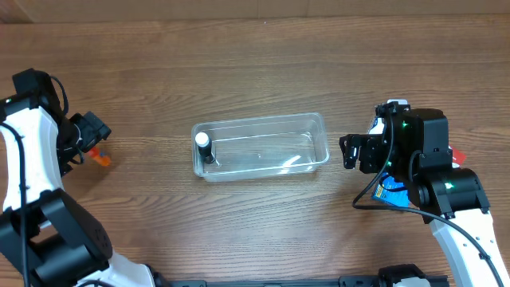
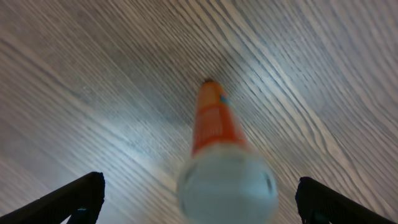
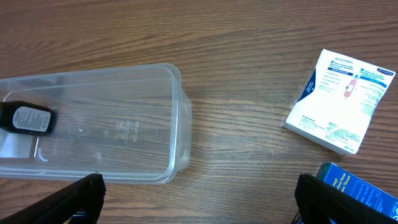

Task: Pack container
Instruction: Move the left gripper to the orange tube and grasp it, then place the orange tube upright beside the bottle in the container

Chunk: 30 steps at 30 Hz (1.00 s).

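The clear plastic container [image 1: 311, 135] lies mid-table and holds a small dark bottle with a white cap [image 1: 204, 147] at its left end; both also show in the right wrist view, container [image 3: 177, 118] and bottle [image 3: 28, 118]. An orange tube with a white cap [image 2: 214, 137] stands on the table between my left gripper's [image 2: 199, 202] open fingers; overhead it shows as an orange bit [image 1: 100, 156] by the left gripper [image 1: 89, 134]. My right gripper [image 1: 356, 151] is open and empty, right of the container; its fingers [image 3: 199, 199] are spread wide over bare wood.
A white printed box [image 3: 339, 102] and a blue box [image 3: 357, 193] lie on the table right of the right gripper. The blue box peeks out under the right arm overhead [image 1: 392, 191]. The table's far edge runs along the top.
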Each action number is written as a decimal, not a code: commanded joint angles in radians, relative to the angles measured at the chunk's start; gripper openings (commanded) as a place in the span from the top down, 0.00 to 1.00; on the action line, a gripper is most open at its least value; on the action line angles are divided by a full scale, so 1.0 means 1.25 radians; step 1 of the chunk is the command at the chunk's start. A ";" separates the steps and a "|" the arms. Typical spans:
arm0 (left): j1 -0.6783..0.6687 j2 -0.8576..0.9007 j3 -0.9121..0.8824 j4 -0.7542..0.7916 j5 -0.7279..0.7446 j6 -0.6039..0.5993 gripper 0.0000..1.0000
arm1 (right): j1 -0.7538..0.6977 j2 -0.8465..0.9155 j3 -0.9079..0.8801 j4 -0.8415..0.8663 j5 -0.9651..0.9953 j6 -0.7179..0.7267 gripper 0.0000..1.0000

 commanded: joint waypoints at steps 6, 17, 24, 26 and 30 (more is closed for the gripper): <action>0.006 0.060 -0.005 0.043 0.007 0.030 0.18 | -0.001 -0.001 0.024 0.002 0.007 0.003 0.00; 0.006 0.060 -0.005 0.059 0.007 0.030 0.68 | -0.001 -0.001 0.024 0.002 0.007 0.003 0.00; 0.001 0.050 0.026 0.006 0.009 0.029 0.96 | -0.001 -0.001 0.024 0.002 0.007 0.003 0.00; -0.014 0.020 0.054 -0.029 0.014 0.027 0.96 | -0.001 -0.001 0.024 0.003 0.007 0.003 0.00; -0.088 -0.099 0.115 -0.108 0.091 0.027 0.96 | -0.001 -0.001 0.024 0.004 0.007 0.003 0.00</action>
